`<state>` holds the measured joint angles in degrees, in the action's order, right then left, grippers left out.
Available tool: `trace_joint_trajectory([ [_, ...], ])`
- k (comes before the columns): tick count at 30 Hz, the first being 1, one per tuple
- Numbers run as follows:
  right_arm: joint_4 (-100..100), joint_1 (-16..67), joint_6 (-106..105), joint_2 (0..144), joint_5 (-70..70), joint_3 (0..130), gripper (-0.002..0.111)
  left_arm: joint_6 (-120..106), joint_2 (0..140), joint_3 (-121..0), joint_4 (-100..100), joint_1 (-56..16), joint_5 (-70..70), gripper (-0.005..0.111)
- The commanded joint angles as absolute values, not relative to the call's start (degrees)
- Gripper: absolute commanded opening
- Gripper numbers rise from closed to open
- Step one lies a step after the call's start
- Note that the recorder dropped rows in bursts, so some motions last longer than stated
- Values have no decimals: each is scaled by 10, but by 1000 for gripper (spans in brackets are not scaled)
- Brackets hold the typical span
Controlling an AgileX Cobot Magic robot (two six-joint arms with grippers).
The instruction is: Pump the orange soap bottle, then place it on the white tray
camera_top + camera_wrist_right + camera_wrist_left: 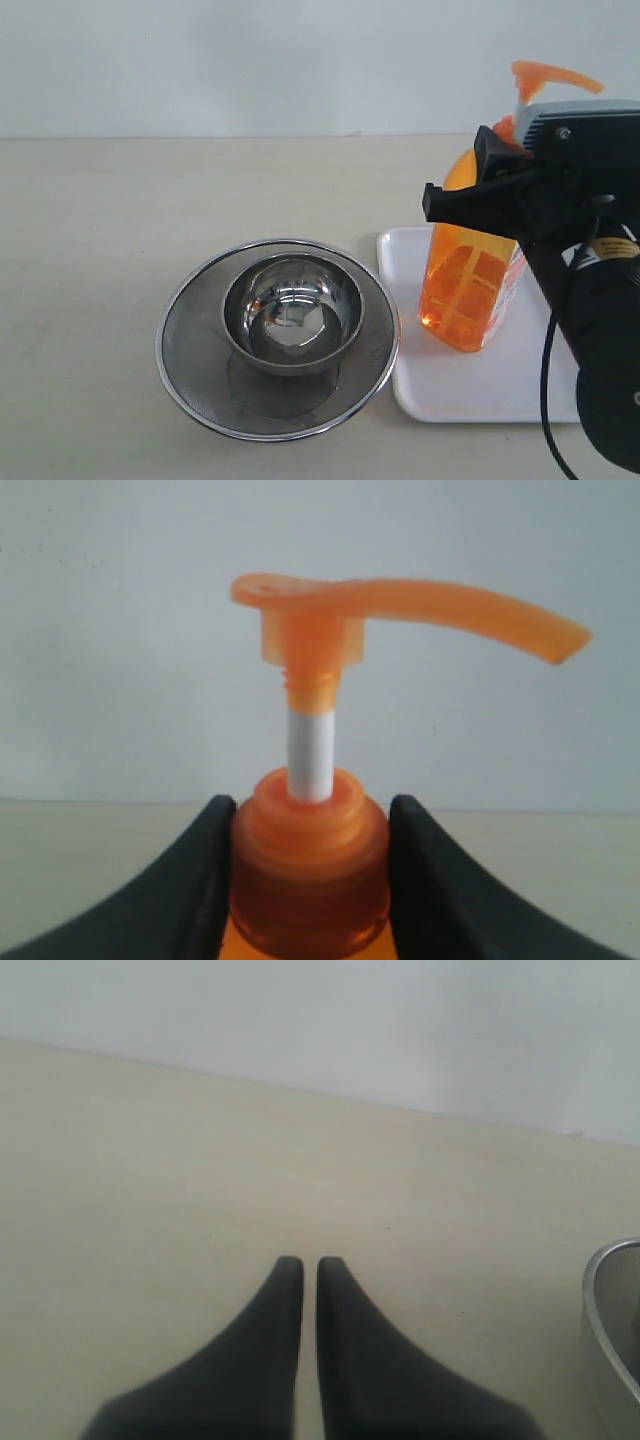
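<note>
Finding: the orange soap bottle stands over the white tray, near its left-hand edge in the exterior view. Its base is at or just above the tray floor, and we cannot tell whether they touch. The body leans slightly rather than standing true.

The right gripper is clamped on the bottle's collar, one finger pressed to each side. The white stem is fully extended, and the pump head is clear of the fingers.

We judge the step in hand to be the set-down. Recommended:
- Square the bottle upright first.
- Lower it until the base sits flat inside the rim.
- Then part the fingers evenly and withdraw away from the spout.

Releasing it while tilted risks a topple toward the mesh strainer, which lies just beside the tray and holds a steel bowl.

The left gripper hangs over bare table, its fingers drawn together and holding nothing.
</note>
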<state>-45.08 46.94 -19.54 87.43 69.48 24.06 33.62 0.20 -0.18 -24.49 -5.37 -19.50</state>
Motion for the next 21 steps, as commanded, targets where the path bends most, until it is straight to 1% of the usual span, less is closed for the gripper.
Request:
trace_joint_trajectory([
  [1, -429, 468, -229, 833, 700, 241, 0, 334, 0, 0, -247, -52, -196, 5],
  [5, -417, 461, -293, 796, 700, 241, 0, 334, 0, 0, -247, -52, -196, 5],
  [6, -407, 452, -292, 788, 678, 241, 0, 334, 0, 0, -247, -52, -196, 5],
  [12, -275, 361, -249, 739, 553, 241, 0, 334, 0, 0, -247, -52, -196, 5],
  [16, -154, 289, -163, 718, 498, 241, 0, 334, 0, 0, -247, -52, -196, 5],
  [21, 74, 187, 14, 710, 460, 241, 0, 334, 0, 0, -247, -52, -196, 5],
])
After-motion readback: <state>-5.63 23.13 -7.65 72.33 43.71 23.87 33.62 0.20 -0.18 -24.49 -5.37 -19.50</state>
